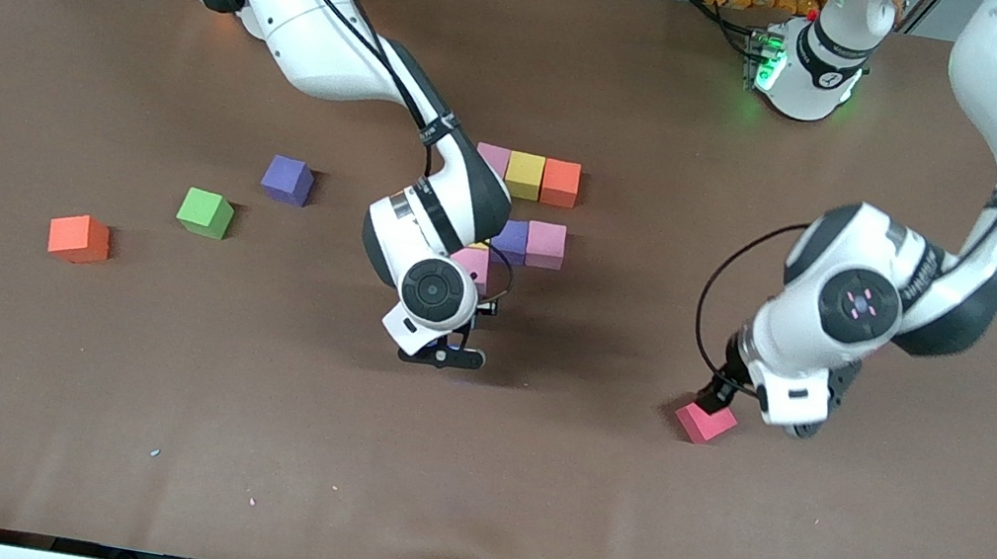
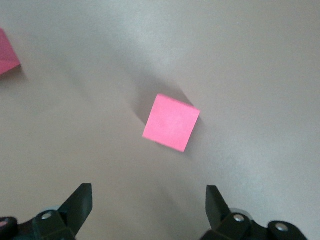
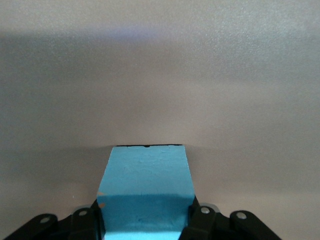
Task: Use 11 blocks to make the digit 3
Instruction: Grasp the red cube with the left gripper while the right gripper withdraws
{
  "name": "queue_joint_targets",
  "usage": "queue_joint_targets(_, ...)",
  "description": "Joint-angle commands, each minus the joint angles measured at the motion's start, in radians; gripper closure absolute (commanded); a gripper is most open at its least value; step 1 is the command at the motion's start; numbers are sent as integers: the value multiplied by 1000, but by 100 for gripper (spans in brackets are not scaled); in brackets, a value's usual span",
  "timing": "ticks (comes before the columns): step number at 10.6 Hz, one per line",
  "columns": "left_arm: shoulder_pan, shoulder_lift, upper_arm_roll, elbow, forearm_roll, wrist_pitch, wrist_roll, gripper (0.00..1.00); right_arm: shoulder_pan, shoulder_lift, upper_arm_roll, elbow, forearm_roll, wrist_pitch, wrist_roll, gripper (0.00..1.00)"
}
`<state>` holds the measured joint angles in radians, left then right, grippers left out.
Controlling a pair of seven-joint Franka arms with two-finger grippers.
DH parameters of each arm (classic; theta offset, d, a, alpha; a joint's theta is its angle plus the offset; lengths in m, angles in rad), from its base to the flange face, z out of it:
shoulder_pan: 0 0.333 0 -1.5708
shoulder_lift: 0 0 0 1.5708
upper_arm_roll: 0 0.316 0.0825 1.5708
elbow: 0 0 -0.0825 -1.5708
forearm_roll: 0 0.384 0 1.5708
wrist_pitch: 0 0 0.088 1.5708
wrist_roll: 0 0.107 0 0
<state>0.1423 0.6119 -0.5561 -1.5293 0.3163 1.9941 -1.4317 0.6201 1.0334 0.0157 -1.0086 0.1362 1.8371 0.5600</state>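
Right gripper (image 3: 145, 220) clamps a blue block (image 3: 145, 187) over bare table, at 6 o'clock of the partial figure (image 1: 525, 209). Left gripper (image 2: 149, 207) hangs fully spread, empty, over a pink block (image 1: 704, 422).

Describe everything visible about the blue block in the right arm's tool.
The blue block is a small light-blue cube with a matte, foam-like surface and slightly rough edges. The right tool is shut on it, one finger pressing each of two opposite faces, and it sits square between them. In the front view the arm hides it; the tool is over bare table, on the side of the partly built block figure nearer the front camera. Whether it touches the table cannot be told.
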Motion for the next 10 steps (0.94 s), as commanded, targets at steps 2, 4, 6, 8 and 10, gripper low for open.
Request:
queue_joint_targets(2,-27,100,60,112,-8,-51,193,0,1,28,10,50,8,-21,34,100)
queue_joint_targets(4,-20,103,67,110,-2,-51,258,0,1,28,15,50,8,-21,35,100)
queue_joint_targets(6,-27,120,85,113,-3,-47,281,0,3,30,18,50,8,-19,55,100)
queue_joint_targets(8,-27,130,87,113,0,-46,310,0,4,30,18,50,10,-19,55,100)
queue_joint_targets(10,-29,143,97,118,0,-29,323,0,4,28,18,50,10,-21,55,100)
